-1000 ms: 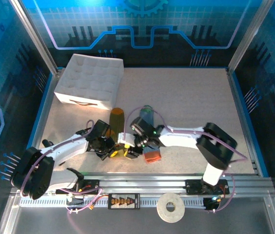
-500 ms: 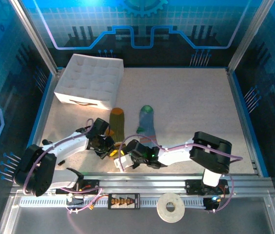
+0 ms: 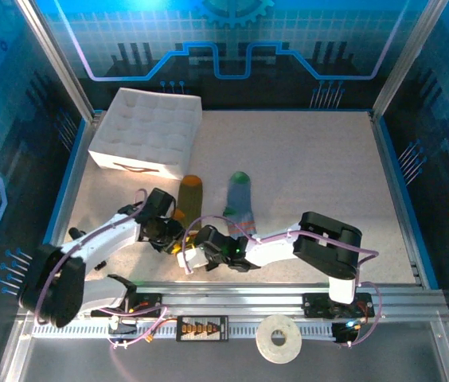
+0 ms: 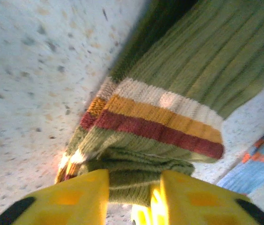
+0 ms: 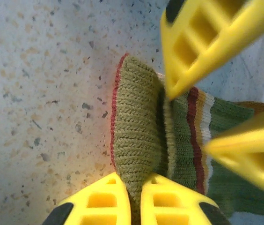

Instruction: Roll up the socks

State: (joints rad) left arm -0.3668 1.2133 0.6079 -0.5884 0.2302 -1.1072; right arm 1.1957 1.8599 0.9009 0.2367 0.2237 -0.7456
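The right gripper (image 5: 133,188) is clamping the rolled near end of the olive green striped knit sock (image 5: 134,131), which is stretching away from both arms, the left gripper (image 4: 134,187) straddling it with fingers parted.

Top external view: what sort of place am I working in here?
Probably a lab or demo robot cell: a speckled tabletop fenced by aluminium posts and blue circuit-print panels, with a metal mounting rail along the near edge.

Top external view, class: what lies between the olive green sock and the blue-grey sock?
A bare strip of speckled table separates the olive green sock from the blue-grey sock, as the top external view shows.
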